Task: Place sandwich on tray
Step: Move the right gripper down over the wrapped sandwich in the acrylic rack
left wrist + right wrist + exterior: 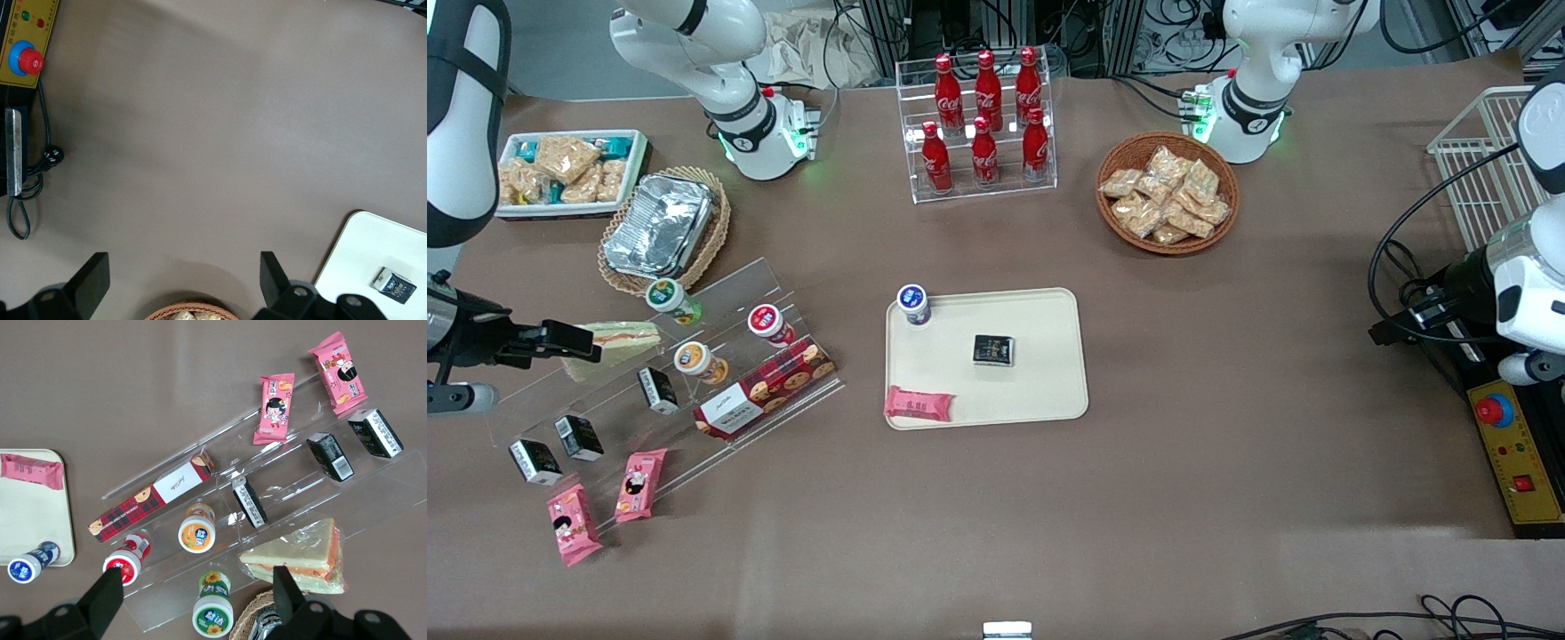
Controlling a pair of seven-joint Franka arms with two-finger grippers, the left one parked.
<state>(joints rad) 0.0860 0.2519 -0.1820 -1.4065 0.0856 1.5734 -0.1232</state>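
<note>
The sandwich (618,342), a pale bread wedge with an orange-red and green filling edge in clear wrap, lies on the top step of a clear stepped stand (720,293). It also shows in the right wrist view (303,553). My right gripper (571,342) hovers over that step, just at the sandwich's end toward the working arm's end of the table. In the right wrist view the gripper (198,590) is open and empty, one finger over the sandwich's edge. The cream tray (1040,373) lies mid-table, and its corner shows in the right wrist view (27,513).
The tray holds a blue-capped cup (913,304), a black carton (993,350) and a pink packet (919,404). The stand carries cups, black cartons, a red biscuit box (765,387) and pink snack packets. A foil container (660,224) in a wicker basket sits beside the stand.
</note>
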